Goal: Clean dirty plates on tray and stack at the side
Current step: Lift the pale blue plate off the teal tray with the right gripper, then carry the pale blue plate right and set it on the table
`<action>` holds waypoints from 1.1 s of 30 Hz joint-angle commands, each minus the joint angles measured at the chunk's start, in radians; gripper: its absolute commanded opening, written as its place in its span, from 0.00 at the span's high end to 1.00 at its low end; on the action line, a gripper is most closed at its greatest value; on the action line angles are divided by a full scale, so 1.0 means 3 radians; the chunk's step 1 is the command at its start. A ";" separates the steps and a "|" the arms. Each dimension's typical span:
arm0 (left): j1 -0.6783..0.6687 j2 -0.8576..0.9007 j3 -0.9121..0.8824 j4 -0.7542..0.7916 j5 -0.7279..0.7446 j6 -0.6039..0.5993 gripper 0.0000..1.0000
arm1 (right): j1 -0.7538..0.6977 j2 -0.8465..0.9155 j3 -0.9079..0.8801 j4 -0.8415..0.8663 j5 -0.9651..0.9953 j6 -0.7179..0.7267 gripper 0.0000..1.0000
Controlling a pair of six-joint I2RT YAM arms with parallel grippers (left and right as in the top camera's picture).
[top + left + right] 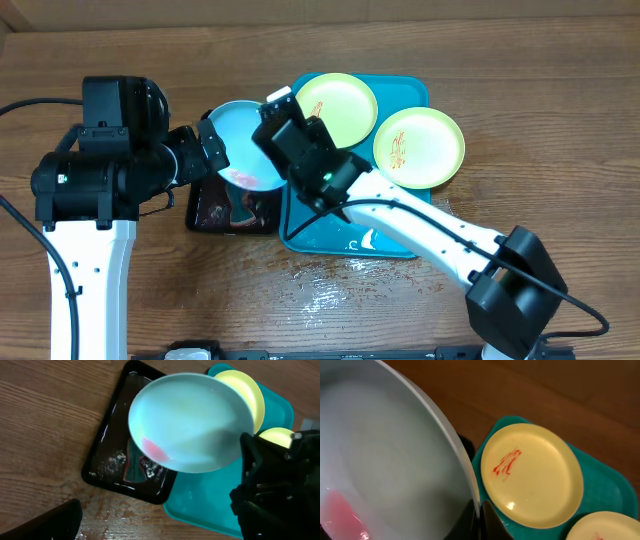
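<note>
My right gripper is shut on the right rim of the light teal plate. It holds the plate tilted over the black tray. A pink-red smear lies at the plate's low edge. My left gripper is open and empty, next to the plate's left edge. Two yellow-green plates with red sauce streaks lie on the turquoise tray. Both of them also show in the right wrist view.
The black tray is wet, with dark residue in it. Water drops are spread on the wooden table in front of the turquoise tray. The right arm crosses over that tray's front right part.
</note>
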 commanded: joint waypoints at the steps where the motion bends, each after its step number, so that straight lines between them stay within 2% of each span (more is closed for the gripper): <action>1: 0.0004 -0.0010 0.0055 -0.0003 -0.0046 0.0090 0.00 | 0.0142 -0.0094 0.0086 0.0074 0.0697 0.0001 0.96; 14: 0.0004 -0.0010 0.0052 0.0000 -0.0102 0.0089 0.00 | 0.0451 -0.0102 0.0088 0.0076 0.1512 -0.0014 0.96; 21: 0.0004 -0.0010 0.0052 0.0000 -0.0100 0.0089 0.00 | 0.0629 -0.0104 0.0088 0.0081 0.1924 -0.0200 0.96; 33: 0.0004 -0.0010 0.0052 0.0000 -0.0102 0.0089 0.00 | 0.0708 -0.0106 0.0088 0.0080 0.1972 -0.0259 0.96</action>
